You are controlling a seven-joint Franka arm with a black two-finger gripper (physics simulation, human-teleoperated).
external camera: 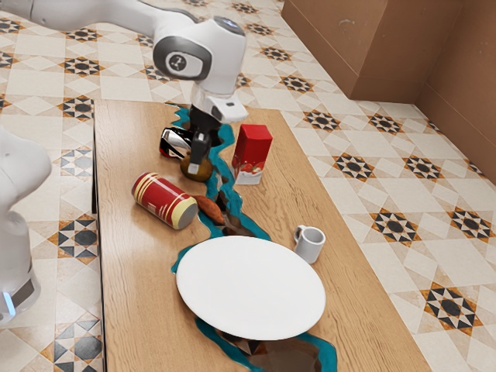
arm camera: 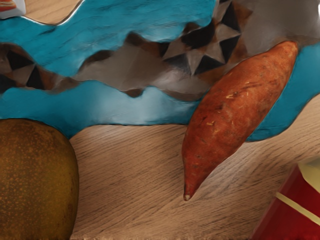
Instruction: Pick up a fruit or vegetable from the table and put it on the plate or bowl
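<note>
The gripper is hanging just over the brown round fruit at the exterior view's upper centre; spread or closed cannot be told. The sweet potato is lying nearby, between fruit and plate.

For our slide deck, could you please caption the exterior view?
Gripper low over a brown fruit, with a sweet potato and a white plate farther along the wooden table.

The plate is white, the sweet potato orange-brown.
</note>
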